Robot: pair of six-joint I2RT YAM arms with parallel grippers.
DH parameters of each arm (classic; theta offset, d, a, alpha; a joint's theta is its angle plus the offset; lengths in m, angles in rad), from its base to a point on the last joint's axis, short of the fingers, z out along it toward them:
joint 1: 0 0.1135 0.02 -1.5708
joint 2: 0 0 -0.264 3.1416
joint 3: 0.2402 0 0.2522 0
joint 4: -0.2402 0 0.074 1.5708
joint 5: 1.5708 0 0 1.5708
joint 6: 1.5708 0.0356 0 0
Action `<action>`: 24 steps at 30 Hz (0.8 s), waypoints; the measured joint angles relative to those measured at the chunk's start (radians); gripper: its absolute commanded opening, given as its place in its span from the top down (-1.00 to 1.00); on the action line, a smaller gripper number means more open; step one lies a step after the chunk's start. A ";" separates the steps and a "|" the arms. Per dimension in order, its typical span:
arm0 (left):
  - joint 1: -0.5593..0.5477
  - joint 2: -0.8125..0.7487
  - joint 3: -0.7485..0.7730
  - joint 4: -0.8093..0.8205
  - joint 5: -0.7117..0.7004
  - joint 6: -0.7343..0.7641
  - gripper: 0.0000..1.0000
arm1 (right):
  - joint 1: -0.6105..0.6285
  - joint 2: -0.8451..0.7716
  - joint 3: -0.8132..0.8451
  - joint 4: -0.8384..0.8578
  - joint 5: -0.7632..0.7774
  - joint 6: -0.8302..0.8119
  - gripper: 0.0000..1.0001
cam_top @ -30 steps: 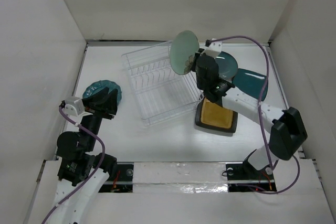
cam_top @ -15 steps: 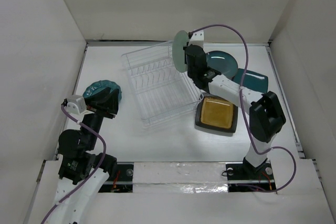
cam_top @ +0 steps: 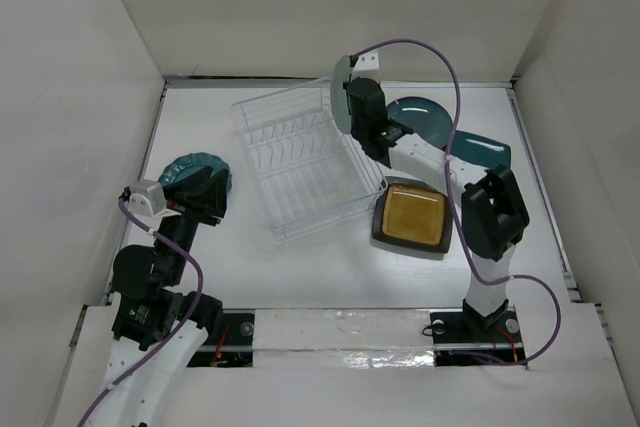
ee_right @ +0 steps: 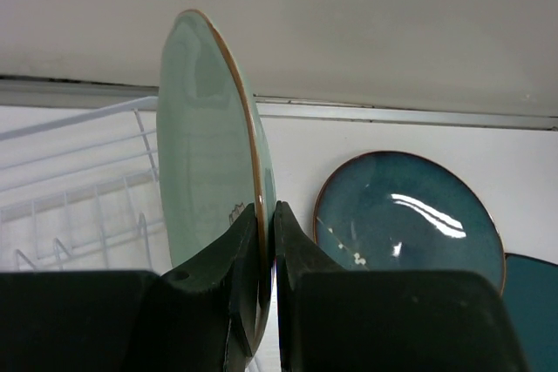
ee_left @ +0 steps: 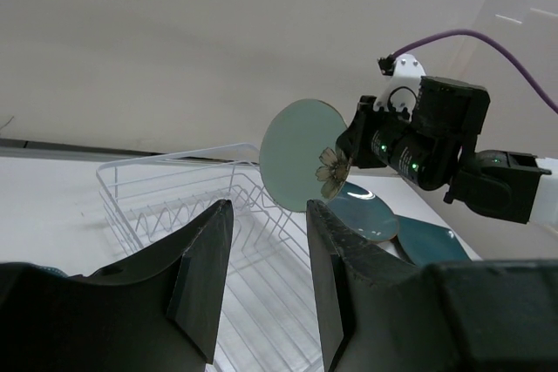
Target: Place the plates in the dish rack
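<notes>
My right gripper (cam_top: 352, 107) is shut on the rim of the pale green glass plate (cam_top: 340, 94), holding it on edge above the far right corner of the clear dish rack (cam_top: 305, 162). In the right wrist view the plate (ee_right: 205, 137) stands upright between my fingers. The left wrist view shows the plate (ee_left: 301, 165) with its flower motif. My left gripper (cam_top: 205, 192) is open and empty, just near of the teal scalloped plate (cam_top: 192, 171). The dark teal round plate (cam_top: 425, 121), teal square plate (cam_top: 480, 154) and amber square plate (cam_top: 413, 217) lie right of the rack.
White walls close in the table on the left, far and right sides. The rack (ee_left: 192, 215) sits at an angle in the middle. The right arm's purple cable (cam_top: 440, 67) arcs above the round plate.
My right gripper has carried the green plate left and toward the far wall, turning it more edge-on over the rack's far right corner. The left arm has stayed in place.
</notes>
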 measured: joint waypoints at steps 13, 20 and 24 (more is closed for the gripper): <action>0.000 0.000 0.000 0.000 0.001 0.000 0.28 | 0.045 0.058 0.039 -0.022 0.014 -0.071 1.00; 0.000 0.009 0.000 0.000 0.002 -0.011 0.40 | 0.088 0.142 0.089 0.016 0.064 -0.158 0.86; 0.000 0.024 -0.001 0.010 0.003 -0.024 0.50 | 0.111 0.197 0.083 0.030 0.084 -0.191 0.73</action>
